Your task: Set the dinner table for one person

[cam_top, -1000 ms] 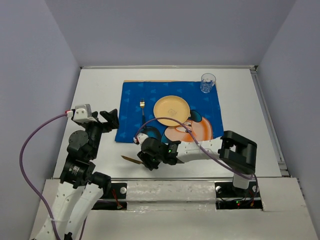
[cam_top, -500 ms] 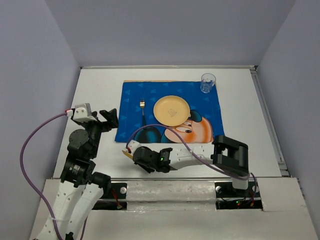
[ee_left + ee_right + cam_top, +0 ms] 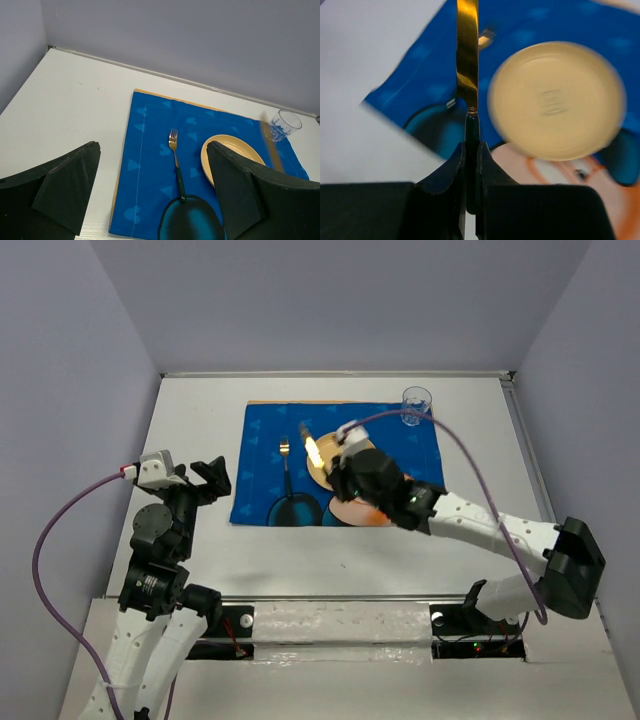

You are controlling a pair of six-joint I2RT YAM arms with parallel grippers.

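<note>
Right wrist: right gripper (image 3: 470, 146) tight on dark-handled glossy gold knife (image 3: 467, 60), round cream plate (image 3: 557, 100) beyond; left gripper (image 3: 152, 150) spread

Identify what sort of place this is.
Probably a robot test booth, not a home: bare lavender walls box in a white table, the left arm and right arm are mounted at its near edge, and a plate and fork lie on a blue mat.

The knife (image 3: 468, 70) flashes glossy polished gold metal, running into a dark, duller handle. Fork (image 3: 174, 150): same shiny gold metal at the tines. Plate (image 3: 556, 100) is pale yellow and smooth, probably plastic, though it's blurred. Blue mat (image 3: 145, 150) is soft matt cloth. Tumbler (image 3: 284, 125) is clear and glossy. Tabletop (image 3: 75, 105) is plain matt white.
</note>
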